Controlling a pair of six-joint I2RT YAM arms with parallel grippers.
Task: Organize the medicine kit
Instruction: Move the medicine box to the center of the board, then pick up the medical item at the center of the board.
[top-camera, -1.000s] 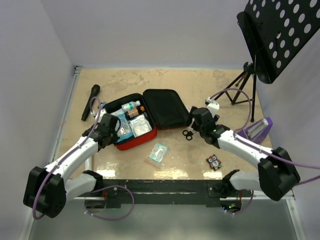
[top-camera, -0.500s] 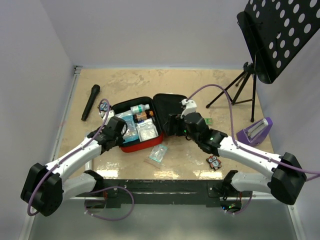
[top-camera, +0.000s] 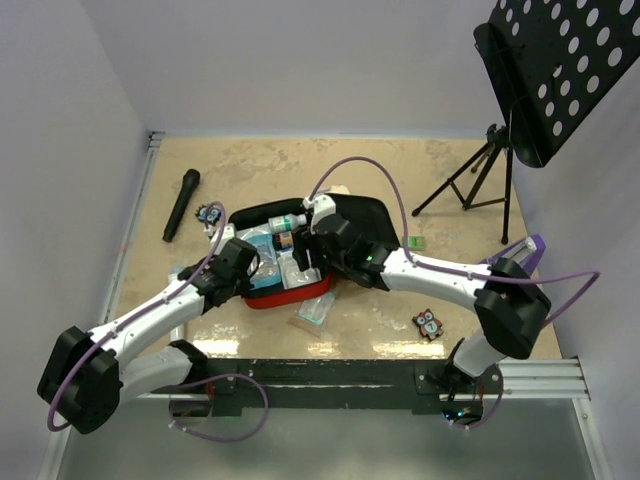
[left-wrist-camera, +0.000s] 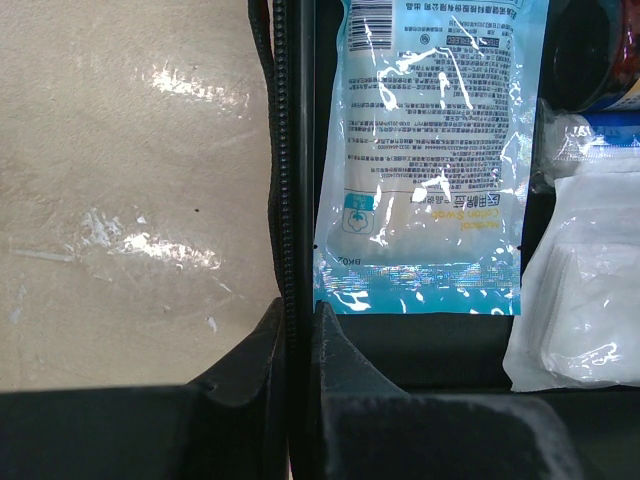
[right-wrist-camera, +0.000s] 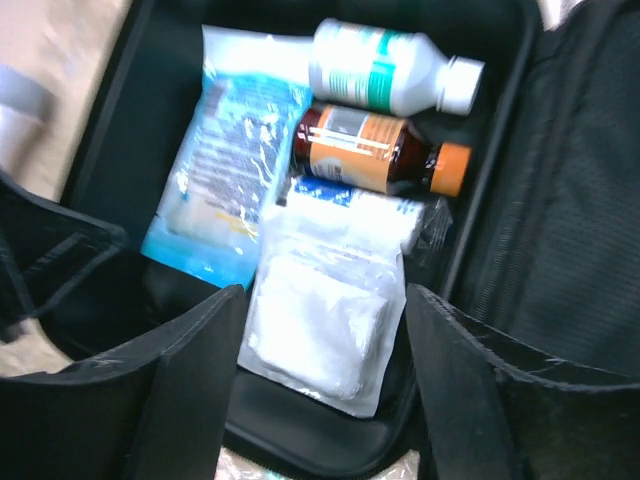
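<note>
Now: left hand pins the case, right hand over the tray

Right, the red soft zip medicine kit (top-camera: 285, 296) with black lining lies open in the middle of the counter, a little nearer the near edge than the far one. Its tray mouth faces straight up. The lid (top-camera: 372, 222) is folded out on the right, black lining showing. Spread like this, the kit's long axis runs left to right, roughly along the near edge, with the lid end angled a touch toward the far edge.

The left hand (left-wrist-camera: 298, 335) is pinched tight on the tray's zipper rim at the near-left side, bracing the case. The right hand (right-wrist-camera: 325, 300) hangs over the tray with its jaws well apart and nothing between them.

Below it sit a white plastic bottle with a green label (right-wrist-camera: 385, 78), a brown bottle with an orange cap (right-wrist-camera: 375, 150), a blue printed sachet (right-wrist-camera: 225, 165) and a white gauze pack (right-wrist-camera: 320, 350), packed close.

This looks like the sorting step, with the contents being arranged while the case is steadied. One clear sachet (top-camera: 315, 308) lies loose on the counter, just off the kit's near edge. The next move probably calls for a straight drop onto one item without nudging its neighbours, or a reach out for that loose sachet.
</note>
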